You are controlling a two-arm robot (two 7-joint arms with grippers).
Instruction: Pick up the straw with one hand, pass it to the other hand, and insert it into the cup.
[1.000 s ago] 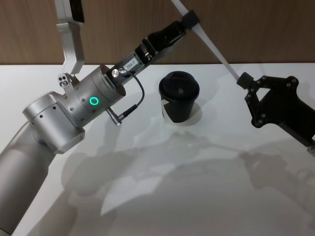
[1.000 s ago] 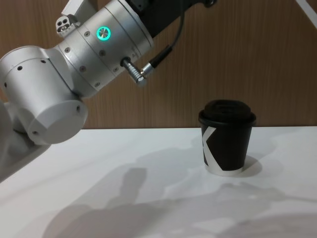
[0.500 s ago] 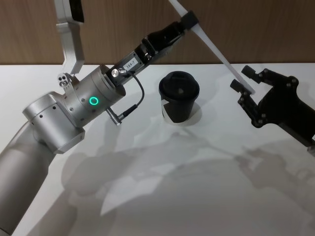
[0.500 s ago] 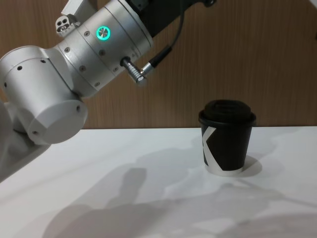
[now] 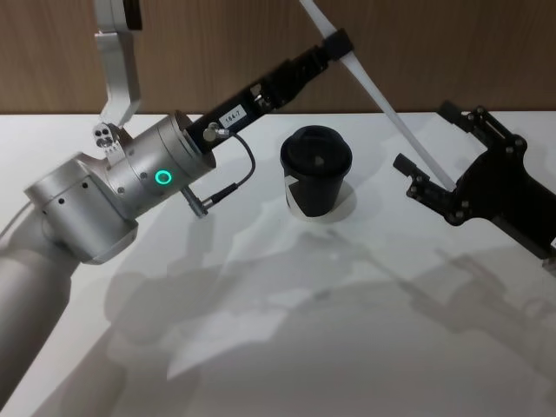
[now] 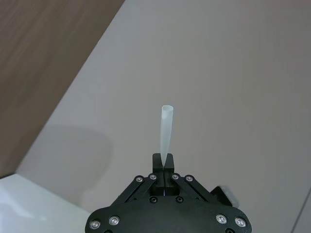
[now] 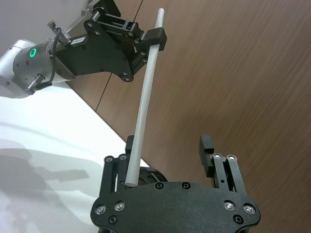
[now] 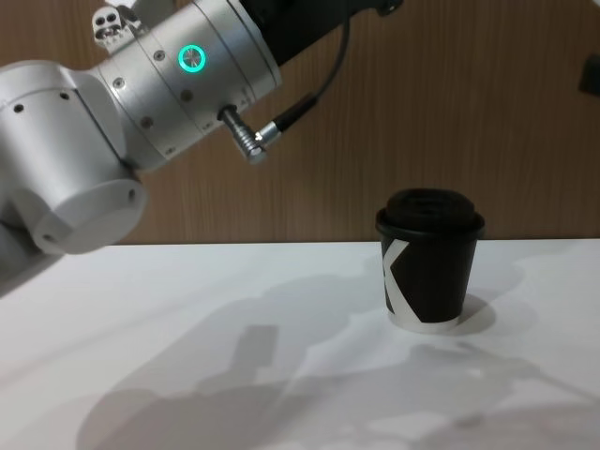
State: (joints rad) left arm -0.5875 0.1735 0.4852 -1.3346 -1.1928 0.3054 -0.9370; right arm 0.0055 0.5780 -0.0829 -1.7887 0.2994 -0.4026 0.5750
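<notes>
On table [image 5: 261, 347]: one cup [image 5: 316, 182] | left gripper [image 5: 337, 42] pinching one straw [image 5: 387, 106] | right gripper [image 5: 426, 136] spread

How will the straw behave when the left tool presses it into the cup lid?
Likely stiff: the straw runs straight from the left tool down to the open right tool. Thin and smooth, gripped near one end, it may pivot or slip under load.

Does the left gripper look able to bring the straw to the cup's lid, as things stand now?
Probably yes, but not at once. The left gripper is shut on the straw, whose lower end lies between the open fingers of the right gripper. Nothing stands over the cup.
</notes>
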